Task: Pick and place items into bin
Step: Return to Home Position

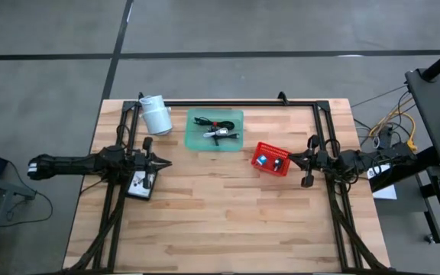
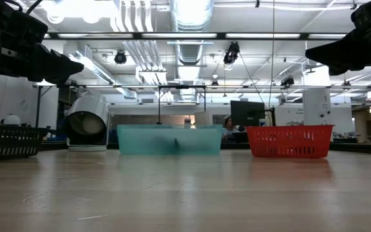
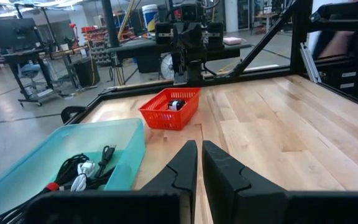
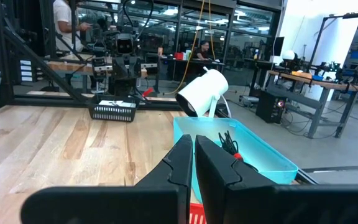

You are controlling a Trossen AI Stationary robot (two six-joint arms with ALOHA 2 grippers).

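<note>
Wood of the table [image 1: 228, 218] shows no loose item from the high view. My left gripper [image 1: 165, 162] hangs just over the black basket [image 1: 150, 195], where the cards [image 1: 137, 182] lie. My right gripper [image 1: 295, 159] is just beside the red basket [image 1: 281, 169]. The cables [image 1: 218, 131] rest in the teal tray [image 1: 197, 142], between both tips.

Low view: both arms sit high, off the table.

Left wrist: my fingers [image 3: 182, 165] are pressed together on nothing, with the red basket well ahead.

Right wrist: fingers [image 4: 180, 158] likewise, tray and roll [image 4: 202, 92] ahead.

Sorting looks done, so I judge this the rest at the end. It calls for no grip, only staying still.
</note>
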